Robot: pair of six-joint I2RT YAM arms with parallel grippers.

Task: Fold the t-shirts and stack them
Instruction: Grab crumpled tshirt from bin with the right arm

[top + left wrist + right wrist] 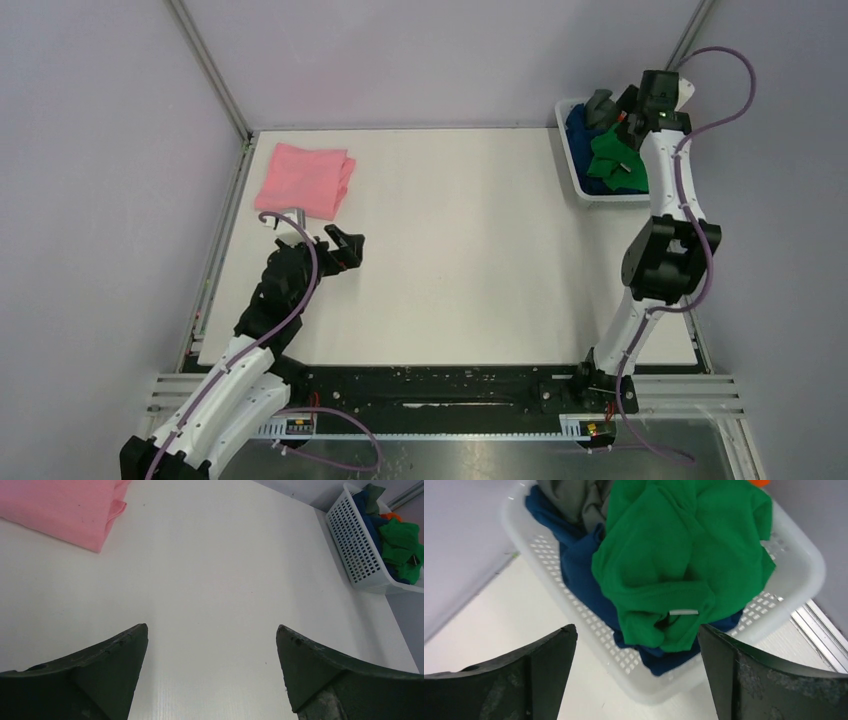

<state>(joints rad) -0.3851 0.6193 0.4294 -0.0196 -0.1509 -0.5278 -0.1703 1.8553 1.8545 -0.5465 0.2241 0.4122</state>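
A folded pink t-shirt (303, 178) lies flat at the table's far left; it also shows in the left wrist view (60, 507). The bright green t-shirt (684, 555) sits crumpled on top of the dark blue t-shirt (579, 570) and the grey t-shirt (574, 500) in the basket. A bit of the orange t-shirt (759, 482) peeks out at the far side. My right gripper (636, 632) is open and empty, hovering above the basket's near end (622, 118). My left gripper (345, 245) is open and empty over bare table, just near of the pink shirt.
The white slatted plastic basket (578, 172) stands at the table's far right corner, against the wall; it also shows in the left wrist view (355, 550). Grey walls and metal frame rails bound the table on three sides.
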